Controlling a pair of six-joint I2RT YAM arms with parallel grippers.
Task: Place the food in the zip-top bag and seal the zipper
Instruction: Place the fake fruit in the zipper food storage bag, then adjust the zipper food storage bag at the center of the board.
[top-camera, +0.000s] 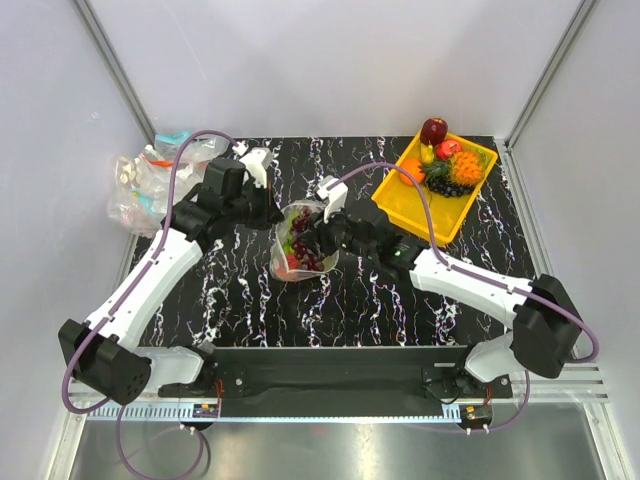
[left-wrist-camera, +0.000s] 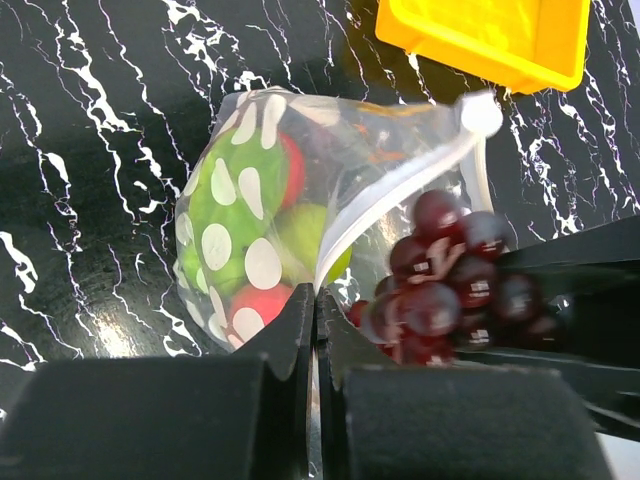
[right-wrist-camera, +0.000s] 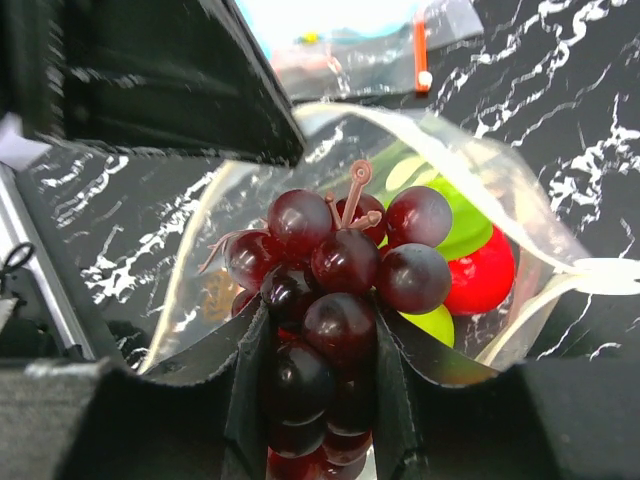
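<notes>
The zip-top bag, clear with white ovals on one side, hangs from my left gripper above mid-table. Inside it are a green apple, a red round fruit and a paler green fruit. Its zipper runs along the open mouth to a white slider. My left gripper is shut on the bag's mouth edge, pinching the film between its pads. My right gripper is shut on a bunch of dark red grapes, held right at the bag's mouth.
A yellow tray at the back right holds more toy fruit, among them a red apple and an orange pineapple. A heap of other clear bags lies at the back left edge.
</notes>
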